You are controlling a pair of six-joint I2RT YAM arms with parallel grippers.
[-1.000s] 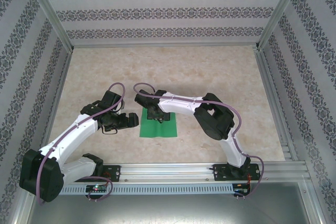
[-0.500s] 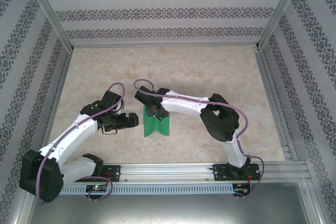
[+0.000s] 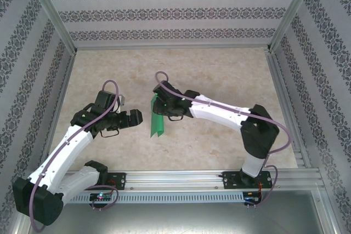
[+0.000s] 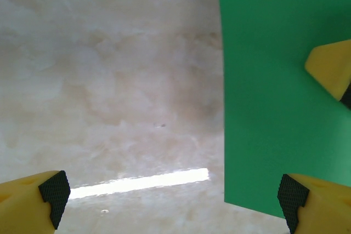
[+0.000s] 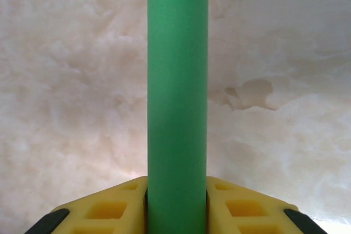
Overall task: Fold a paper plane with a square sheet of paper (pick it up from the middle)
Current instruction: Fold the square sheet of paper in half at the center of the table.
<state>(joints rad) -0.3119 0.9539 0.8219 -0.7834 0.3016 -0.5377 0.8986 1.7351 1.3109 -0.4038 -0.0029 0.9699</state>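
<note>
Square sheet of paper (image 3: 156, 120) hangs from the right claw (image 3: 159, 106), which is pinching it at its middle. In the right wrist view the sheet (image 5: 177, 97) runs straight out between the yellow fingers (image 5: 109, 211) as a narrow rounded band, its two halves drooping together rather than pressed into a crease. It appears to be clear of the counter (image 3: 219, 75), though its lower edge cannot be judged for certain. The left claw (image 3: 137, 119) is spread wide just beside the sheet, holding nothing. From its own camera the green face (image 4: 274, 108) lies ahead of the right pad (image 4: 289, 198), apart from it. By my reading the pick-up from the middle is done, while every fold of the plane is left: no sharp crease, no pointed nose.
</note>
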